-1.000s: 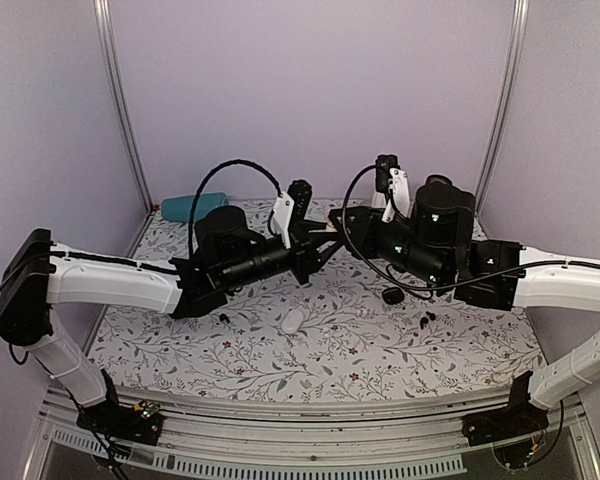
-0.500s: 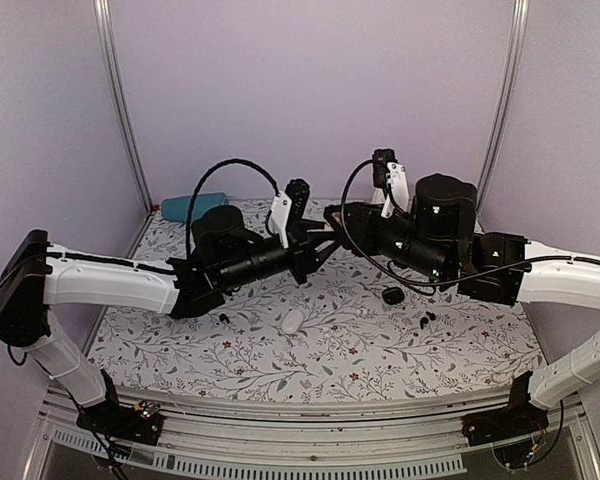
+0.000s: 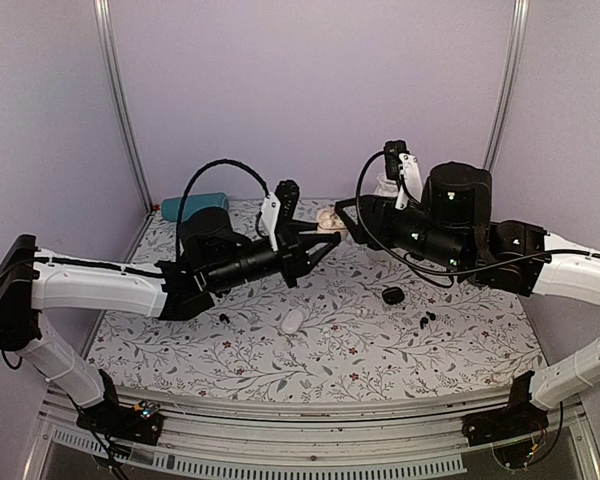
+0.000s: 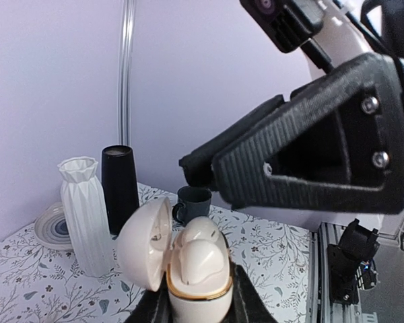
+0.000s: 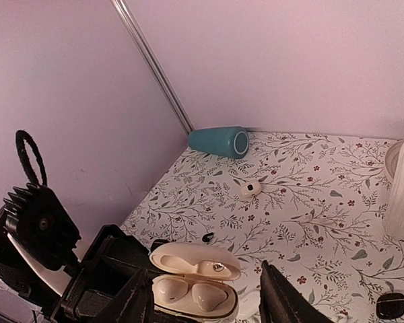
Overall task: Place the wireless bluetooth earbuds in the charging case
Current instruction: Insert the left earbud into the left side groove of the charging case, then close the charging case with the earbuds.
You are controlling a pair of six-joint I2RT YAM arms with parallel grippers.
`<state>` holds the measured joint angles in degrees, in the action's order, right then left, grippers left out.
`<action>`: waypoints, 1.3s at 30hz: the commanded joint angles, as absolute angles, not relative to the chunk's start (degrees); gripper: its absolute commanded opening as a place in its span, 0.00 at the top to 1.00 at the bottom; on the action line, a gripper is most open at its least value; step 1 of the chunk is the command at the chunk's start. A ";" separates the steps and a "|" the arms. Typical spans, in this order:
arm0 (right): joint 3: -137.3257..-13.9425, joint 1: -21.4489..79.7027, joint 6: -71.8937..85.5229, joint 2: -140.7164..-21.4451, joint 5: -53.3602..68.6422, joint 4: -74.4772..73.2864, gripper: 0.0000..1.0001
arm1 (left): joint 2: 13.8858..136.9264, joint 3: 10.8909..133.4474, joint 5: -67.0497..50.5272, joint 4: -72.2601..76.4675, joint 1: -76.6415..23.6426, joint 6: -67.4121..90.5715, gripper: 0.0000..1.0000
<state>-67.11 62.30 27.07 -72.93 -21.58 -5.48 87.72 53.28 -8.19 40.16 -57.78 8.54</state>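
Observation:
My left gripper [image 3: 323, 238] is shut on an open cream charging case [image 3: 328, 221] and holds it above the table. In the left wrist view the case [image 4: 196, 282] stands upright between my fingers, lid [image 4: 143, 242] swung left, with two cream buds seated inside. My right gripper [image 3: 348, 212] is open and empty, just right of the case. In the right wrist view it [image 5: 205, 269] straddles the case [image 5: 195, 289]. Black earbuds lie on the table: one pair at the left [image 3: 223, 317], one at the right [image 3: 427, 318]. One bud also shows in the right wrist view [image 5: 207, 237].
A white pebble case [image 3: 292, 320] and a black case [image 3: 391, 295] lie on the floral mat. A teal speaker [image 3: 180, 207] lies at the back left. A white vase [image 4: 84, 215], black cylinder [image 4: 119, 188], dark mug [image 4: 192, 200] and plate [image 4: 49, 225] stand at the back.
My right gripper has drawn back to the right and up, away from the case. My left arm has shifted slightly left, still holding the open case.

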 commanded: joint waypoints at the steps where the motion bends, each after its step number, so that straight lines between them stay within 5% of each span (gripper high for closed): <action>1: -68.82 57.67 26.05 -69.49 -13.22 -8.59 0.44 | 86.10 52.11 -12.72 41.82 -58.17 7.34 1.00; 18: -59.46 48.45 29.38 -68.05 29.41 4.29 0.11 | 82.67 49.29 -27.15 42.85 -58.02 6.59 1.00; 39: -57.53 48.43 31.34 -68.69 43.90 13.10 0.14 | 84.18 49.52 -26.77 43.77 -55.50 11.86 1.00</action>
<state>-58.50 48.45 31.51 -70.19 41.71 11.09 83.90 49.60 -27.62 42.52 -56.95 9.89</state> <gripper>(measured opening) 0.870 0.227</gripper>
